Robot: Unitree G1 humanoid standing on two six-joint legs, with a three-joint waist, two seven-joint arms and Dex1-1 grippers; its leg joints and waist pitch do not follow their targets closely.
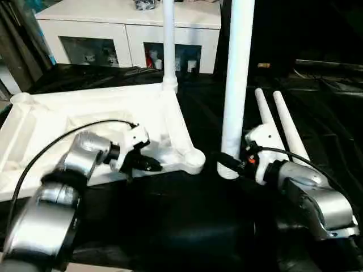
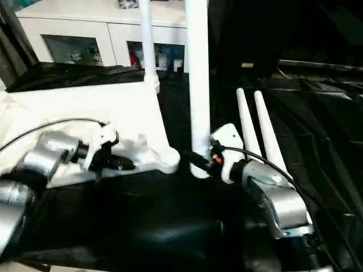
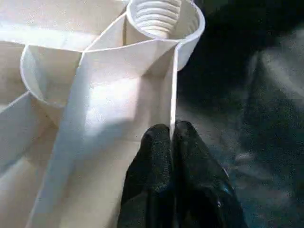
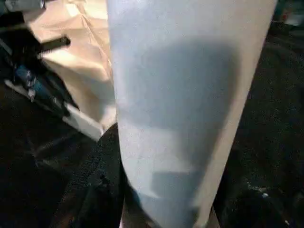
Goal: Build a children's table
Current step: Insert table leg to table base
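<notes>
Now the white plastic rectangular tabletop (image 1: 85,122) lies ribbed underside up on the black-covered surface (image 1: 187,226), towards its left edge, with one long white tapered tube leg (image 1: 169,45) already standing upright in the far corner socket. The near corner socket (image 3: 164,21) is empty, its threaded core plainly showing.

The left pincer (image 1: 148,165) has its two black fingers (image 3: 156,156) pressed together, nipping the thin rim wall of the tabletop just short of that empty socket, as if to steady the piece.

The right pincer (image 1: 227,163) is clamped round the thick lower end of a second white leg (image 1: 238,68), which it holds upright, long axis vertical, its foot just beside the empty socket but apart from it, on the side towards the surface's right edge. Two more white legs (image 1: 283,127) lie side by side behind the right wrist, pointing away towards the far edge.

Everything seems to turn on one small gap: the socket lies to the left of the held leg, so the right arm, the one carrying it, likely has to shift the foot leftwards over the threaded core, keeping it plumb.
</notes>
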